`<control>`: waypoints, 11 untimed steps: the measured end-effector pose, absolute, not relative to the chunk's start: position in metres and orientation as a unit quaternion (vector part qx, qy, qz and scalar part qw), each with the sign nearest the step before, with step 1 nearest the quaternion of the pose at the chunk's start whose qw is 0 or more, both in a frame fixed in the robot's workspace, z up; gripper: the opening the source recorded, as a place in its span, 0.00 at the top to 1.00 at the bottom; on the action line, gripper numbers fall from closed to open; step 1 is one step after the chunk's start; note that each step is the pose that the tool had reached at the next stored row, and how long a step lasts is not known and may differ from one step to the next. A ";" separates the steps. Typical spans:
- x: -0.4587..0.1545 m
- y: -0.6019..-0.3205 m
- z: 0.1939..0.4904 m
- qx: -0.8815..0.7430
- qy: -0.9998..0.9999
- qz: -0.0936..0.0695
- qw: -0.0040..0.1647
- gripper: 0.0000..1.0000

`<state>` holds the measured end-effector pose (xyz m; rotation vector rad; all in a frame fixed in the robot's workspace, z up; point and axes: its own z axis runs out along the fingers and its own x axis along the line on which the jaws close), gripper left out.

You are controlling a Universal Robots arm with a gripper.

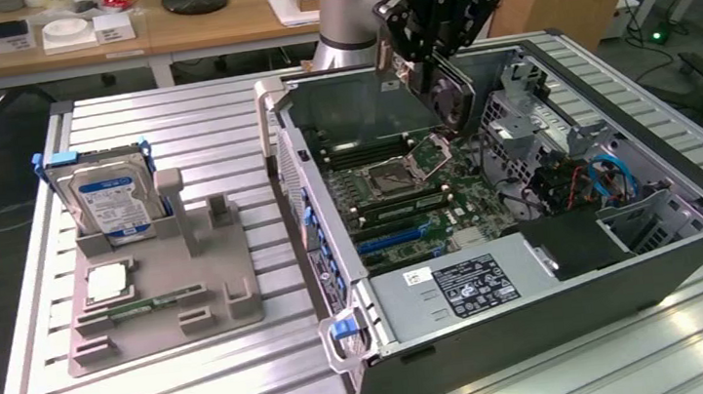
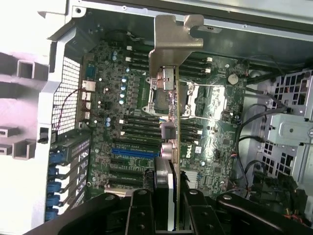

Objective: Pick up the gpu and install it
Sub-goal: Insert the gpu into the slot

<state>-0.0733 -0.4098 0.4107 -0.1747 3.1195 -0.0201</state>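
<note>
My gripper is shut on the gpu, a thin card with a dark cooler, and holds it edge-down in the air above the open computer case. The card hangs over the rear part of the motherboard, near the CPU socket. In the wrist view the gpu is seen edge-on between my fingers, its silver end bracket pointing to the top of the picture. It sits clear above the board's slots.
A grey holder on the exterior view's left carries a silver hard drive with a blue label, a CPU and a RAM stick. Inside the case are a power supply and cables with drive bays.
</note>
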 end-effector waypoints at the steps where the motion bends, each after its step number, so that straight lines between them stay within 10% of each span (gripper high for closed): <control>1: -0.073 -0.410 0.411 -0.062 0.998 -0.006 0.009 0.72; 11: -0.073 -0.410 0.411 -0.117 0.993 -0.006 0.009 0.72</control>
